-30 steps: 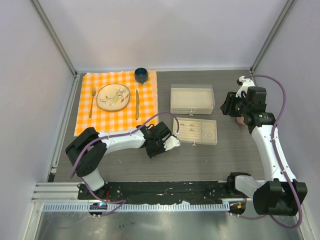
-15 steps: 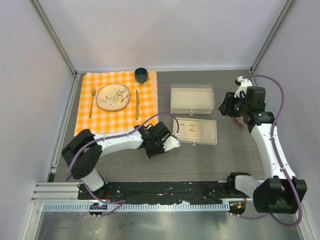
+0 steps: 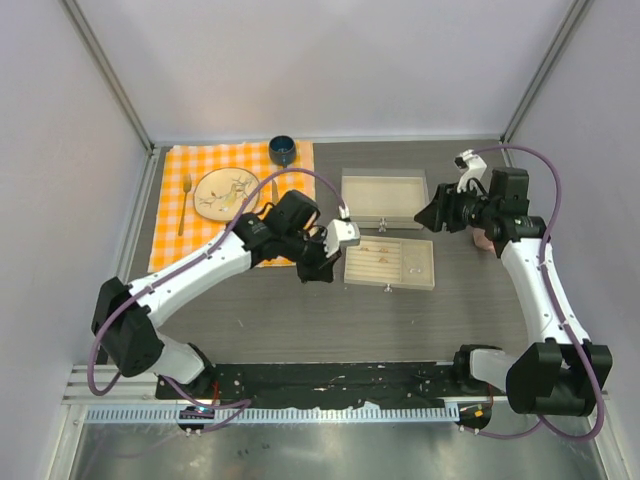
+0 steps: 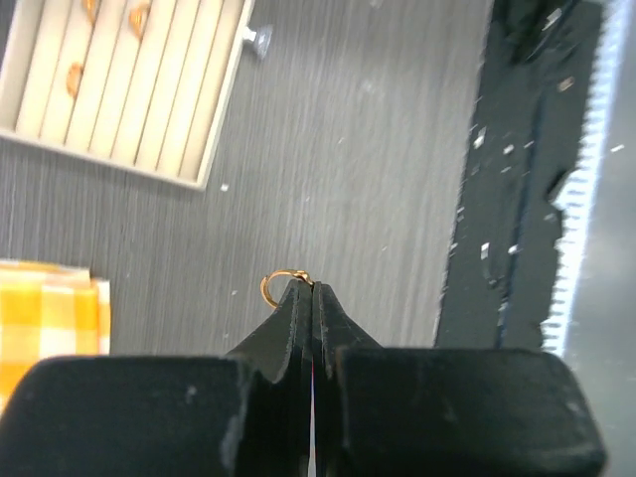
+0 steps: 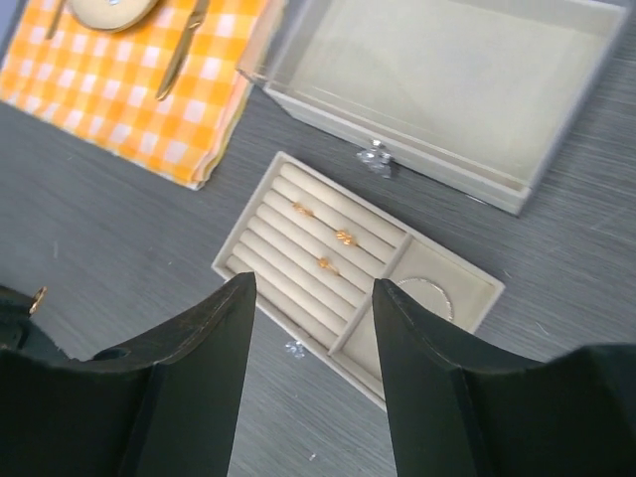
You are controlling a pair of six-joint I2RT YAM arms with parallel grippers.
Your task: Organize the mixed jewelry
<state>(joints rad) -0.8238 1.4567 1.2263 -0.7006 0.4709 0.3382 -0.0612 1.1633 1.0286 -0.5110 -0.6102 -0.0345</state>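
Note:
My left gripper point(image 4: 302, 284) is shut on a small gold ring point(image 4: 281, 280), held above the dark table. It hangs just left of the beige slotted tray point(image 3: 348, 270). The same ring point(image 5: 37, 298) shows at the left edge of the right wrist view. The tray's point(image 5: 231, 253) slots hold three gold rings point(image 5: 345, 238), and a thin silver hoop point(image 5: 425, 295) lies in its square compartment. My right gripper point(image 5: 313, 283) is open and empty, high over the tray and near the deep beige box point(image 3: 385, 198).
An orange checked cloth point(image 3: 170, 250) at the left carries a plate point(image 3: 226, 193), fork point(image 3: 184, 203), knife point(image 3: 274, 207) and a blue cup point(image 3: 282, 150). A pink object point(image 3: 484, 241) lies under the right arm. The black rail point(image 3: 330, 378) runs along the near edge.
The left arm has stretched out and lifted, carrying the ring up and towards the tray's left end. My right gripper has shifted left and opened wider.

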